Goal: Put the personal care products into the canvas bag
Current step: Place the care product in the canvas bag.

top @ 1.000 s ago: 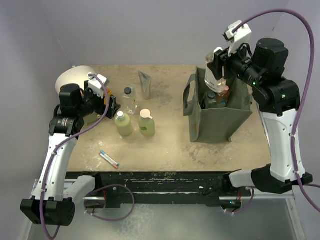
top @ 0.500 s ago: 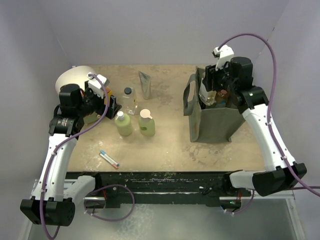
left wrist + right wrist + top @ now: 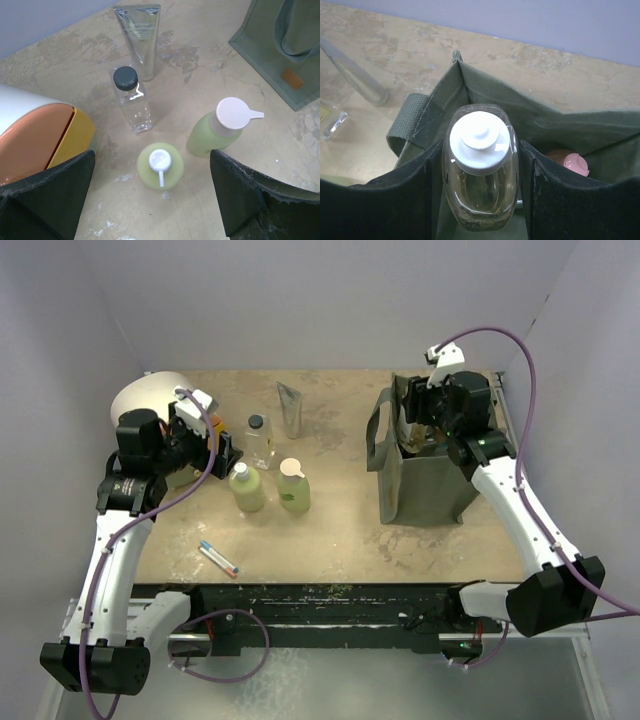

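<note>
I see right pincer (image 3: 481, 200) clamped mid-body on light-capped bottle (image 3: 480, 137) in canvas bag (image 3: 560, 125) mouth | I judge it rigid, slick | left pincer (image 3: 150, 200) wide apart

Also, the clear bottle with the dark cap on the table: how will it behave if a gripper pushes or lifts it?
The clear bottle stands tall on a small base, so a push high up would probably tip it. Its flat sides suggest that it would slide or fall rather than roll. The glossy wall may be slippery between the fingers.
</note>
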`<action>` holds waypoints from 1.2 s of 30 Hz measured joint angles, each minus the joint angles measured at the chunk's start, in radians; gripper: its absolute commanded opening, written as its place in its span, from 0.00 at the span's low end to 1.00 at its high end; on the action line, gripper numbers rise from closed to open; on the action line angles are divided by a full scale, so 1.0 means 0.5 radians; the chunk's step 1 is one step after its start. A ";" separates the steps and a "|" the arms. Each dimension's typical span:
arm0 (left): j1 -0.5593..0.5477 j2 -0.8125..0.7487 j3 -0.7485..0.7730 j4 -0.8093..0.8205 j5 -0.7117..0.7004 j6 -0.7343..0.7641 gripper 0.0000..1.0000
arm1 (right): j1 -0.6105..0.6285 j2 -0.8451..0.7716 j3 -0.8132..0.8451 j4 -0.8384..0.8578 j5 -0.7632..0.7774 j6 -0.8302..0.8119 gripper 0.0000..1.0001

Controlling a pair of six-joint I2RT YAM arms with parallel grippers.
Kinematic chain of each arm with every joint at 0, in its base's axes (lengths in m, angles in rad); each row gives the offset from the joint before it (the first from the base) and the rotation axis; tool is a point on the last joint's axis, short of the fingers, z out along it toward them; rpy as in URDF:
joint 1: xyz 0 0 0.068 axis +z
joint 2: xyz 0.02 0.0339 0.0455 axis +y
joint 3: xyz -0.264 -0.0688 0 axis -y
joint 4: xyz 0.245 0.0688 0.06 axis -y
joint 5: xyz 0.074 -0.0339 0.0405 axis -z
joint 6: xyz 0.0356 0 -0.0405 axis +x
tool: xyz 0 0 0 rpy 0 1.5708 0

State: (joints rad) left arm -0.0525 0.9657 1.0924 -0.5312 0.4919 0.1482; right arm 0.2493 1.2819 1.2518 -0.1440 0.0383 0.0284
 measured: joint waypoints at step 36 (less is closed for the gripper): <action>0.000 -0.019 0.000 0.000 0.033 0.002 0.99 | -0.004 0.101 0.217 -0.150 -0.118 0.016 0.00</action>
State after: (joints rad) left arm -0.0525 0.9562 1.0924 -0.5312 0.5083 0.1490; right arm 0.2474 1.3323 1.3602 -0.2188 -0.0208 0.0364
